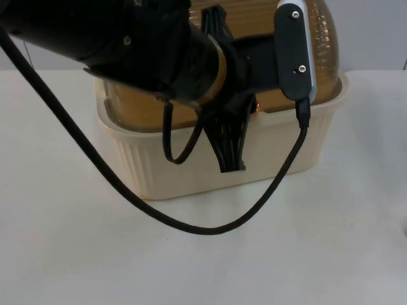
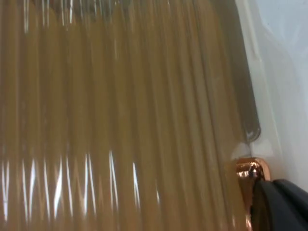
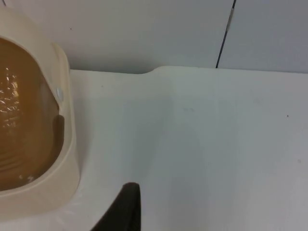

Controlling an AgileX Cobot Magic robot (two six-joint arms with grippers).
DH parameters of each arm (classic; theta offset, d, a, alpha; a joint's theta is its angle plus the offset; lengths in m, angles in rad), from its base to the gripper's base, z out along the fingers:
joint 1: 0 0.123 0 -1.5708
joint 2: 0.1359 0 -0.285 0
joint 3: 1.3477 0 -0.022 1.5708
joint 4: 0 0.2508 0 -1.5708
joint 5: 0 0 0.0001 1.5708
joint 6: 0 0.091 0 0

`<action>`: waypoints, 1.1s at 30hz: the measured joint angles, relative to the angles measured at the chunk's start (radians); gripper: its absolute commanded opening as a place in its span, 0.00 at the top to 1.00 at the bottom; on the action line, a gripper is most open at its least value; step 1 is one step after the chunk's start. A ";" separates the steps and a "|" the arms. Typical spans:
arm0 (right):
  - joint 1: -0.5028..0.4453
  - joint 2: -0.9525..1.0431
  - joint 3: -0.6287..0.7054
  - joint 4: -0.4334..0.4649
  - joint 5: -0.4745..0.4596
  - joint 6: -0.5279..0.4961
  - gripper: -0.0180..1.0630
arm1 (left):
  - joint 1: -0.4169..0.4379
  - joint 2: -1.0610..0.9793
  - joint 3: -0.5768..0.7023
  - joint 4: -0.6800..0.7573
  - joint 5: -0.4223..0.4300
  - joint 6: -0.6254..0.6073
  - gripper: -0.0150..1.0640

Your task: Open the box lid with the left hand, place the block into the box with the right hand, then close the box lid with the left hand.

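A cream ribbed box (image 1: 191, 166) stands at the middle of the table under an amber see-through domed lid (image 1: 143, 105). The lid's front edge lies down at the box rim. A small copper knob (image 1: 255, 107) sits on that front edge. My left gripper (image 1: 232, 162) reaches down over the lid and hangs in front of the box's front wall, right beside the knob. In the left wrist view the ribbed lid (image 2: 120, 120) is very close, with the knob (image 2: 251, 171) next to the gripper (image 2: 281, 207). My right gripper (image 3: 126, 211) waits over bare table beside the box (image 3: 65, 144).
The left arm (image 1: 127, 44) covers much of the box's back. White table (image 1: 203, 267) spreads in front of the box and to both sides. In the right wrist view the table (image 3: 216, 144) ends at the grey partition wall (image 3: 144, 33).
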 measured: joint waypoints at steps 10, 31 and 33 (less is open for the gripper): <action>0.000 0.000 0.000 -0.021 0.000 0.000 0.01 | 0.000 -0.025 0.022 -0.006 -0.092 0.004 0.99; 0.000 0.000 0.000 -0.053 0.000 0.004 0.01 | 0.000 0.000 0.034 0.001 -0.051 0.004 0.99; 0.000 0.000 0.000 -0.053 0.000 0.004 0.01 | 0.000 0.000 0.034 0.001 -0.047 0.004 0.99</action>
